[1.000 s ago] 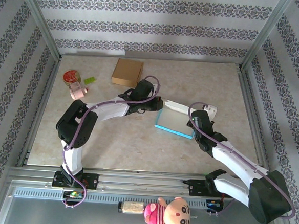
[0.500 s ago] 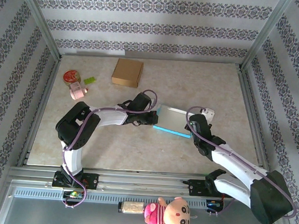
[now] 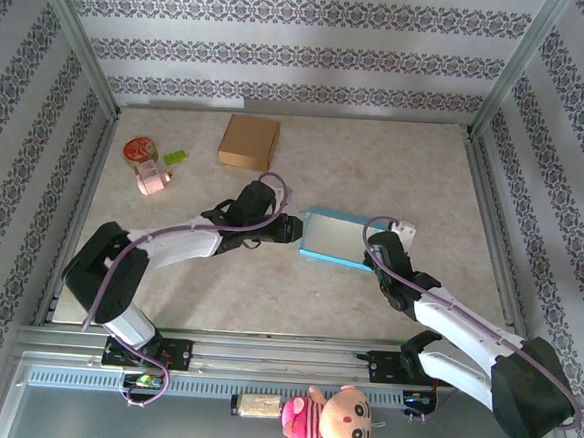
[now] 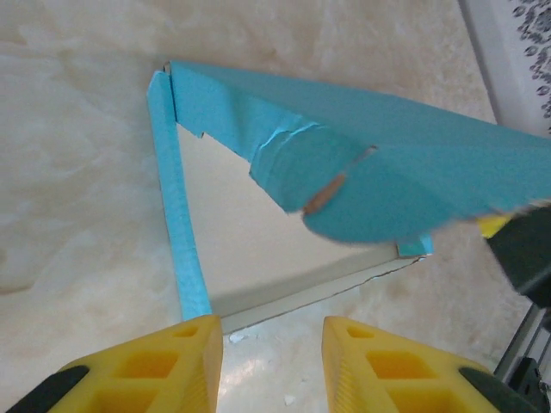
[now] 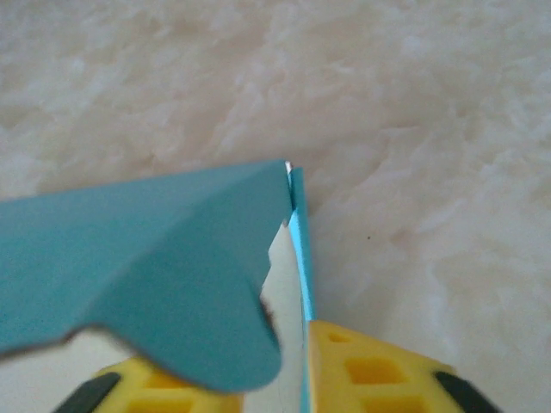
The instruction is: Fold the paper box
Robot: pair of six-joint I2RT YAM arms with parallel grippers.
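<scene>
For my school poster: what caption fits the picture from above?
Two robot arms meet at a blue paper box on a beige table, brown box behind.

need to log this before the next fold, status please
left gripper open, at the blue box edge. right gripper open, box wall between its fingers. lid flap raised, not closed. brown box far back, apart.
</scene>
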